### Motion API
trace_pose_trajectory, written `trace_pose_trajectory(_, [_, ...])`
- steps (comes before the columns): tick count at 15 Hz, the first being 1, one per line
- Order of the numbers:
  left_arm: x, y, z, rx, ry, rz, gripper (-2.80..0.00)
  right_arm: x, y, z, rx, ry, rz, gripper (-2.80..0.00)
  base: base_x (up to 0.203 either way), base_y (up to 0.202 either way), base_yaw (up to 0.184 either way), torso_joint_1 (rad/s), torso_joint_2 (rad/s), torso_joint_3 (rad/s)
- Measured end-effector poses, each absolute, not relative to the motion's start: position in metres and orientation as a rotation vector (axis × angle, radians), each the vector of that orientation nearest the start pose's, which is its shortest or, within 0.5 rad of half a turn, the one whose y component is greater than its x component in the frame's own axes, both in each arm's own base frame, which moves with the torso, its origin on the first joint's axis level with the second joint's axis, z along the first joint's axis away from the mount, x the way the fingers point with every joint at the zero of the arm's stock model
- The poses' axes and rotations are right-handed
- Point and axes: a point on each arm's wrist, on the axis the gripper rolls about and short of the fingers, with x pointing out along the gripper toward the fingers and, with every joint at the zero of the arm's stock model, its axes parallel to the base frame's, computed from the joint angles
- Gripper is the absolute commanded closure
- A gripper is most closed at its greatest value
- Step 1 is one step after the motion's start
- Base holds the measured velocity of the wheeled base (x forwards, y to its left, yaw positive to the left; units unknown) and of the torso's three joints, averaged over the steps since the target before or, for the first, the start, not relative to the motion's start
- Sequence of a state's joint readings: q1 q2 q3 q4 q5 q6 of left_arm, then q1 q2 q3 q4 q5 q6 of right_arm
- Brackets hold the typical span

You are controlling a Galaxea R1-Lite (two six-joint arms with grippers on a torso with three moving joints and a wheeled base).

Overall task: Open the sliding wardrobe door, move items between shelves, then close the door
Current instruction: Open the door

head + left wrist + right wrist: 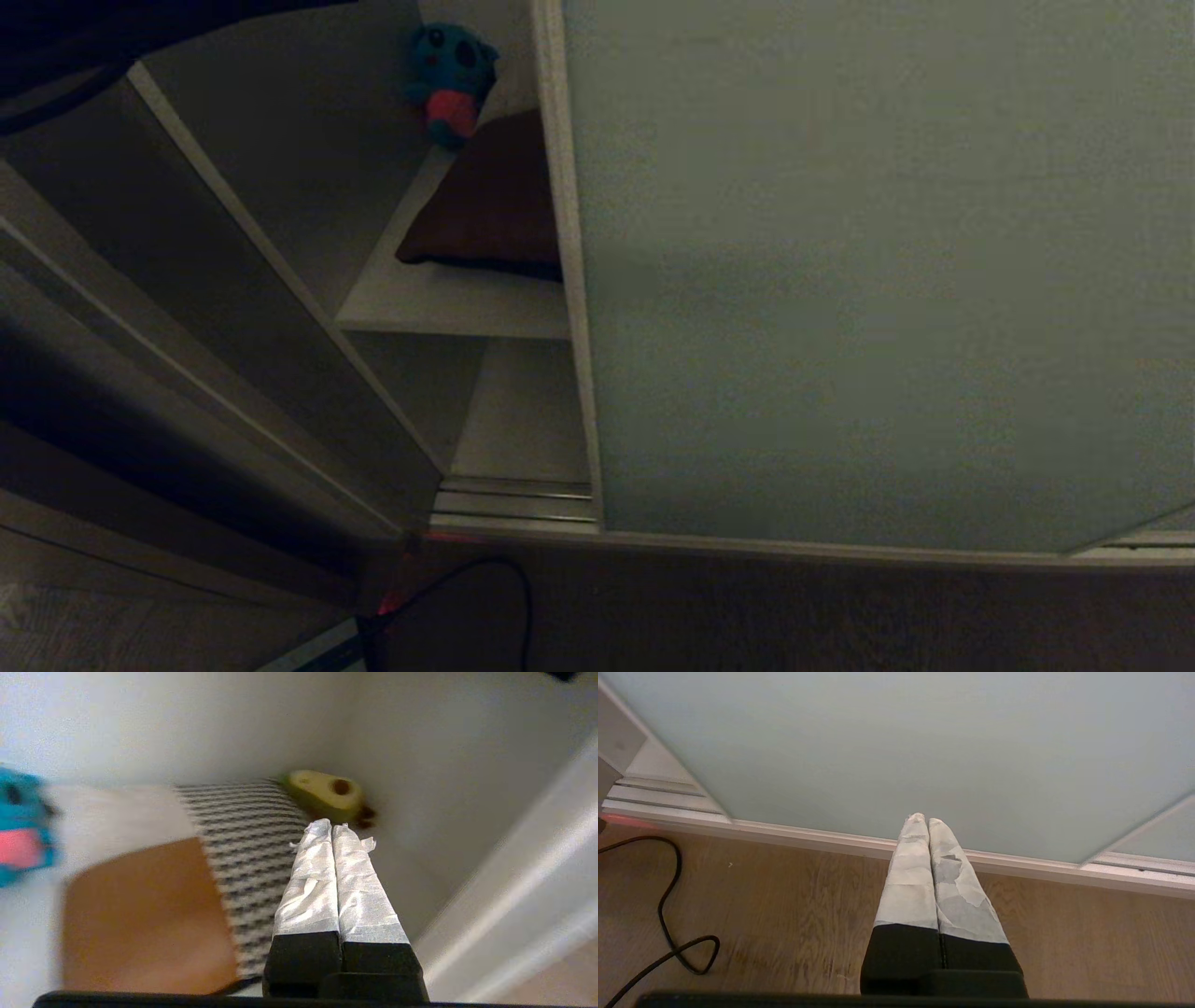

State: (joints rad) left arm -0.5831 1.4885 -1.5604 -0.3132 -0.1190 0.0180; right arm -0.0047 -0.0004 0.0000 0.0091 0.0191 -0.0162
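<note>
The sliding wardrobe door (878,280) is pushed right, leaving a narrow opening on its left. Inside, the cushion (485,205) lies on a white shelf (448,308), and a lower board (523,420) shows beneath. In the left wrist view the cushion (149,914) shows a brown patch and a black-and-white houndstooth patch. My left gripper (331,825) is shut and empty, reaching into the opening beside the houndstooth edge. My right gripper (923,820) is shut and empty, low over the wooden floor, facing the door (924,742).
A blue and pink plush toy (448,79) sits at the back of the shelf by the cushion. An avocado-shaped plush (327,793) lies in the far corner beyond my left fingertips. A black cable (668,905) loops on the floor. The wardrobe's side panel (233,308) bounds the opening.
</note>
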Motion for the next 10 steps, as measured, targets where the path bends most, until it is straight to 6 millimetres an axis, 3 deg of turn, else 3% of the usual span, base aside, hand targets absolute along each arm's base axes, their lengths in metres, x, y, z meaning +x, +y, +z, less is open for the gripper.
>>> trace_pose_trajectory(4, [0.197,-0.159,0.422,-0.091,-0.364,-0.746,0.0,-0.023,0.001,0.075,-0.016,0.009,0.015,0.0,0.0,0.0,0.0,0.0,0.0,0.0])
trace_pose_trajectory(10, [0.223,-0.202,0.416,-0.076,-0.351,-0.704,0.0,-0.023,0.001,0.075,-0.016,0.009,0.015,0.0,0.0,0.0,0.0,0.0,0.0,0.0])
